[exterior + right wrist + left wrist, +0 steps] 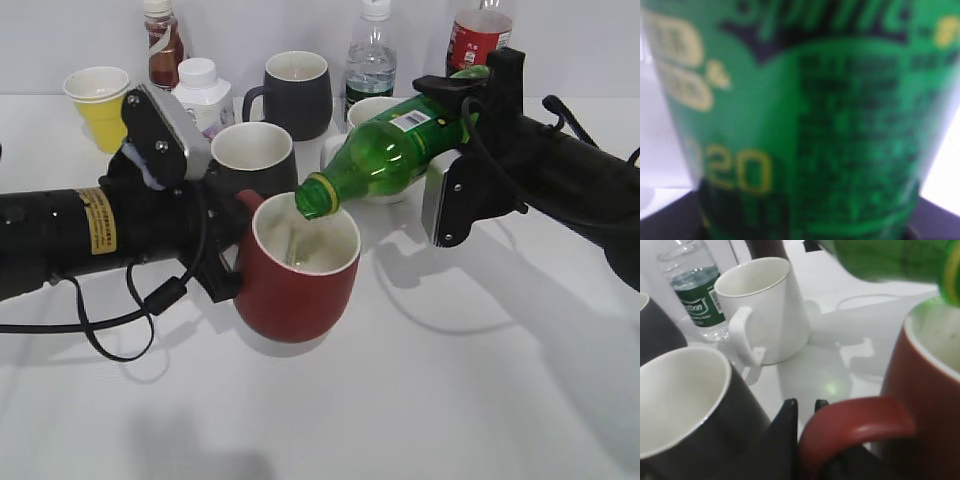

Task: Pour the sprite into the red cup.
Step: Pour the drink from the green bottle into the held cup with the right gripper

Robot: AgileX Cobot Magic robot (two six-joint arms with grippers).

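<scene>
Green sprite (395, 150) clamped in my right gripper (462, 90), tilted, mouth over red cup (295, 275). My left gripper (802, 412) fingers clamped on cup handle (855, 422).

White table (450, 380) carries red cup (295, 285), black mugs (297, 93), bottles (370, 55)

My workplace is a lab test bench: a bare white table (480, 400), plain white wall at 12 o'clock, staged mugs (297, 90) and bottles (370, 55).
</scene>
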